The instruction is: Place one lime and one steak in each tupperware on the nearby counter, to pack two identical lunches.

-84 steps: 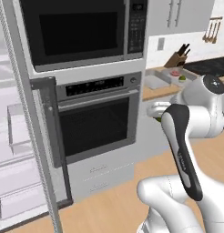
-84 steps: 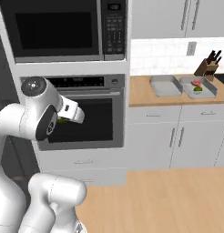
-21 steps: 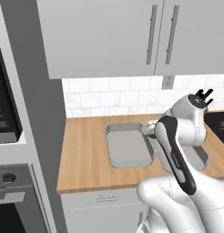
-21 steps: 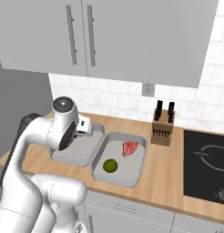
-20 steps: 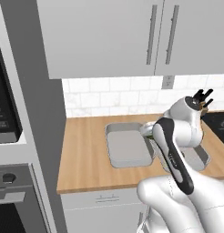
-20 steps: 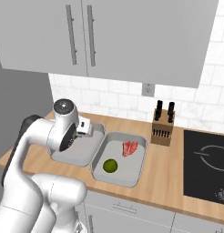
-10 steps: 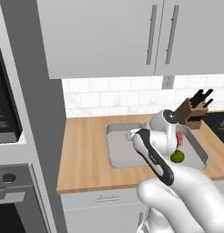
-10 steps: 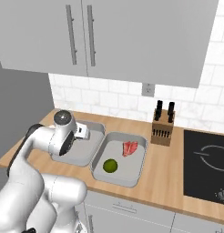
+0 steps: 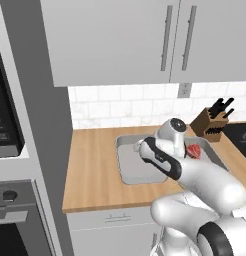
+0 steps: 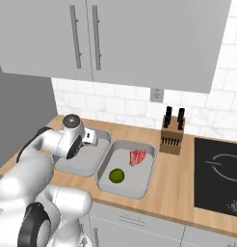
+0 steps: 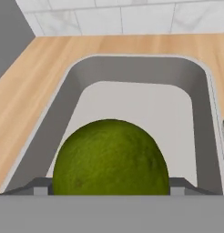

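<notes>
So the gripper (image 11: 110, 184) is pinching a lime (image 11: 110, 157) between its fingers, hanging right over the empty left tupperware (image 11: 86, 73). The lime's basically round, no real long axis to call. The right tupperware (image 10: 147, 181) just beside it, long side running front-to-back across the counter (image 10: 176, 164), holds another lime (image 10: 116, 175) near its front edge and a steak (image 10: 137, 157) toward the back.

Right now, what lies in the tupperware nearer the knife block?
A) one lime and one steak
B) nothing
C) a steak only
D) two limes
A: in the right base view the tupperware beside the knife block holds a green lime and a red steak.
</notes>
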